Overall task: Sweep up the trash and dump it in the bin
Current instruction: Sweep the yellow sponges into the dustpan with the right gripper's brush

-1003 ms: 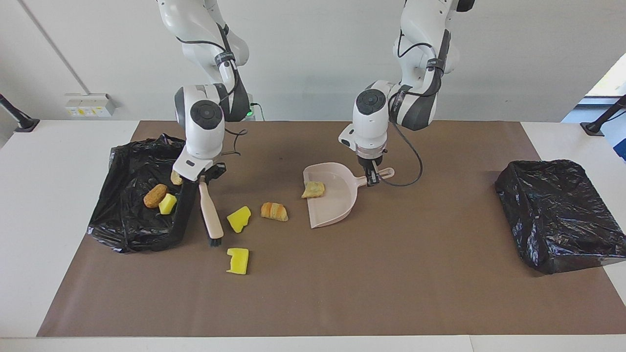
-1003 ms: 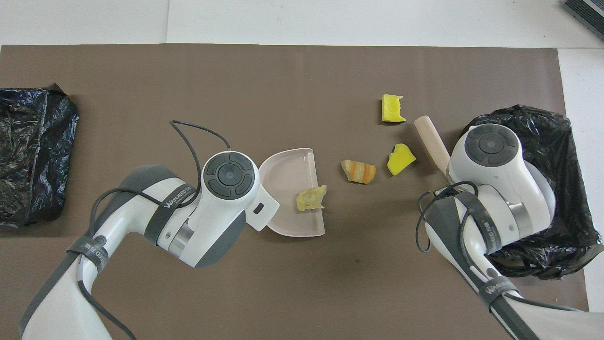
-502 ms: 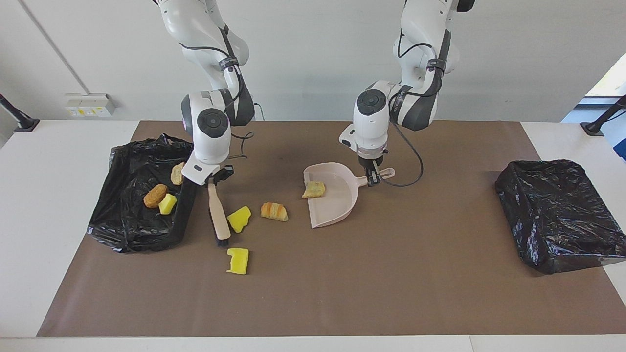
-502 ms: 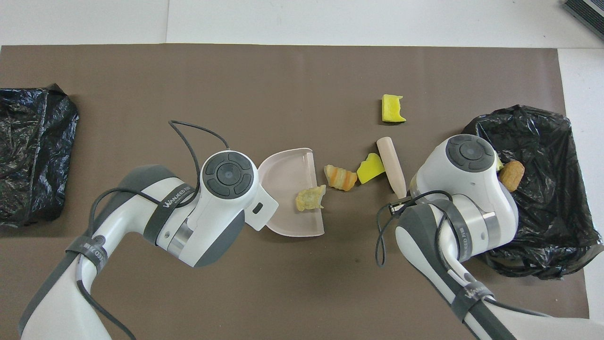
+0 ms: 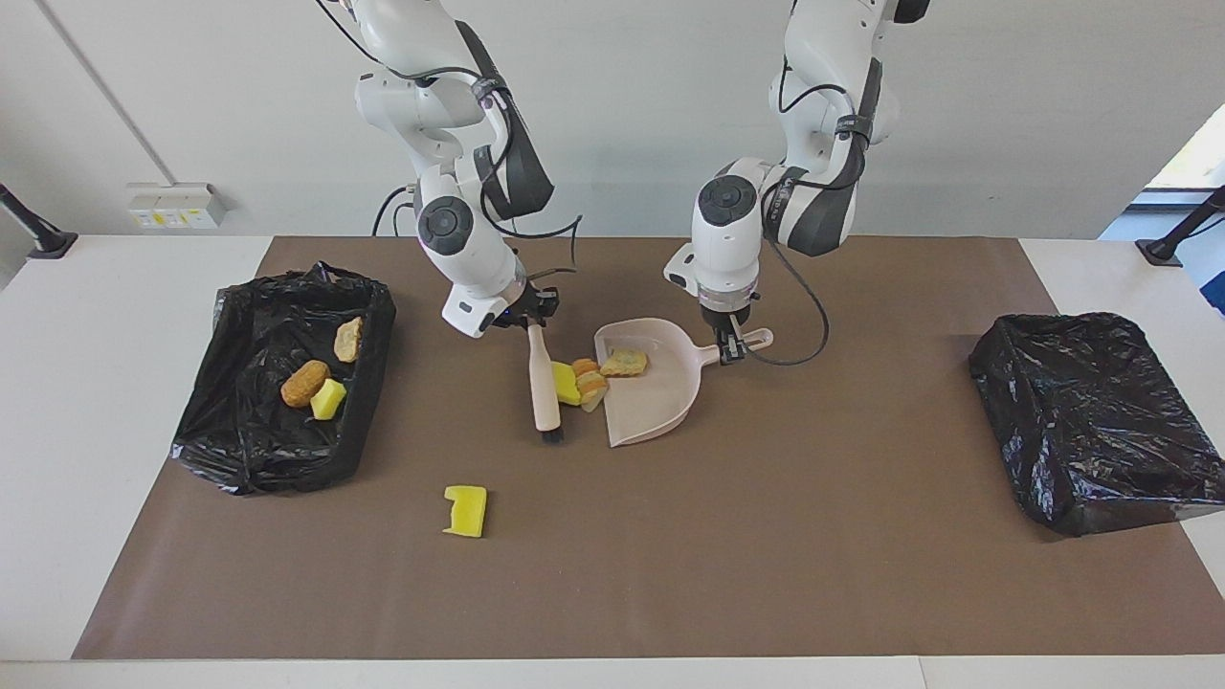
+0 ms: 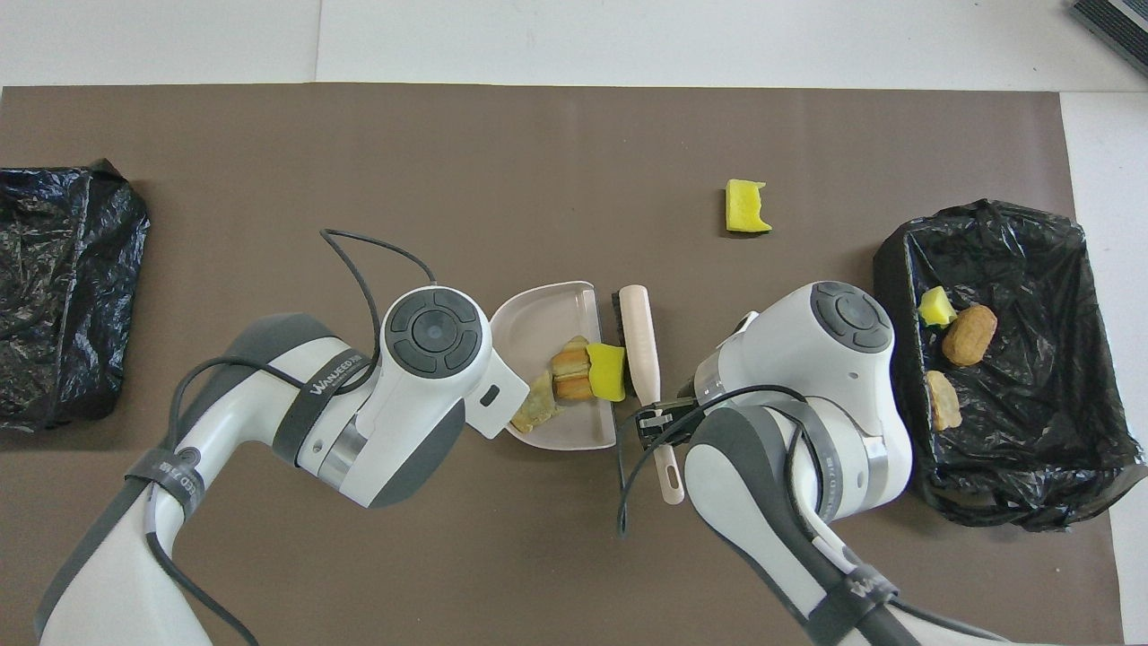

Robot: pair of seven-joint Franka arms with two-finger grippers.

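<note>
- Since a second ago the right gripper (image 5: 529,322) has carried the brush (image 5: 546,383) from beside the trash bin (image 5: 287,383) across to the dustpan (image 5: 660,383); the yellow sponge chunk (image 5: 566,383) and the croissant-like piece (image 5: 589,380), then loose on the mat, are now pressed against the dustpan's mouth.
- Right gripper: fingers clamped on the brush handle, bristles down on the brown mat (image 5: 766,536), at 9 o'clock of the dustpan in the facing view.
- Left gripper (image 5: 731,346): fingers pinching the dustpan's handle at the pan's 3 o'clock; it has not moved.
- Pale crumbly scrap (image 5: 624,363) lies inside the pan.
- One notched yellow sponge (image 5: 466,510) lies alone on the mat, at 7 o'clock of the brush.
- Bin at the right arm's end holds a brown nugget (image 5: 304,382), a small yellow chunk (image 5: 327,398) and a tan piece (image 5: 347,339).
- Second black-lined bin (image 5: 1091,421) sits at the left arm's end.
</note>
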